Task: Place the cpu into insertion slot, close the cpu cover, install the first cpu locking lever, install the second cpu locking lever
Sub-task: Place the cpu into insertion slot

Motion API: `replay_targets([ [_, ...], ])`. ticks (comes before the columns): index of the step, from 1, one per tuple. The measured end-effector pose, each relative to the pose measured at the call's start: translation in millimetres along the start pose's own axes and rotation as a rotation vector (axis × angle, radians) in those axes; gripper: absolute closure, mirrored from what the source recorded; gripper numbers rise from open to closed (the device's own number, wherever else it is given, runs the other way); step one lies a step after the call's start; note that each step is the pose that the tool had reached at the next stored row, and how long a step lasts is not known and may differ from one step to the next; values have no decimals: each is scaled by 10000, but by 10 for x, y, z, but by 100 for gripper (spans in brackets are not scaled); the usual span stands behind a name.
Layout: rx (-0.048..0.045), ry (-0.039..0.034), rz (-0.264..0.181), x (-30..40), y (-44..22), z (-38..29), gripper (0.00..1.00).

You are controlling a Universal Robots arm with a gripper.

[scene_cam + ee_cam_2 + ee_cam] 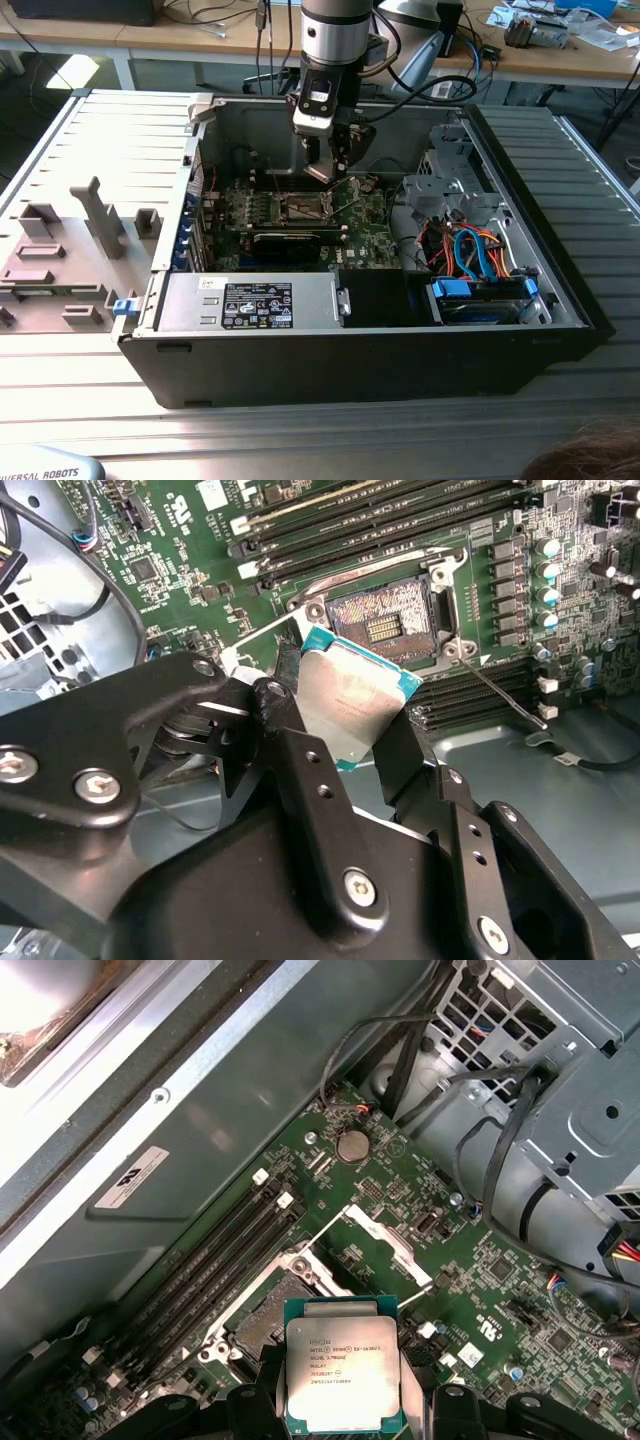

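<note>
— Gripper (pixel 334 168) and fingers: what was noted of them?
— Its black fingers (pixel 300 770) were found clamped on two opposite edges of the small flat square cpu with a silvery-grey metal top (pixel 350 695). The same pinch on the cpu (pixel 343 1375) was recorded in the first wrist view.
— And where was the cpu held?
— It was held in the air, just beside the square dark insertion slot with a silvery metal rim (pixel 385 620) and apart from it. The slot's contacts were seen uncovered.
— How was all this placed in the scene?
— The insertion slot (pixel 303 208) was set in the green circuit board (pixel 370 235), toward the far side of the open black computer case (pixel 400 350), and the gripper was positioned right over it. A silvery metal box with labels (pixel 315 300) was laid along the near wall. Blue and orange cables (pixel 480 255) were bundled at the exterior view's right.
</note>
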State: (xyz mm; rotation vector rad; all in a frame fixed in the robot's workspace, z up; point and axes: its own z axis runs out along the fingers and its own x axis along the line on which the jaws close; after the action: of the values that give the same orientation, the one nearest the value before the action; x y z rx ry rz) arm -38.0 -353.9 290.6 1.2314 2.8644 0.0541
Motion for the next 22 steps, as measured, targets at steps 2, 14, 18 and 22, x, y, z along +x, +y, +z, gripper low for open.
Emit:
replay_targets([
  [2,0,-2,43,0,0,0,46],
  [14,2,-10,244,0,0,0,46],
  [18,3,-16,384,0,0,0,46],
  [22,4,-19,446,0,0,0,46],
])
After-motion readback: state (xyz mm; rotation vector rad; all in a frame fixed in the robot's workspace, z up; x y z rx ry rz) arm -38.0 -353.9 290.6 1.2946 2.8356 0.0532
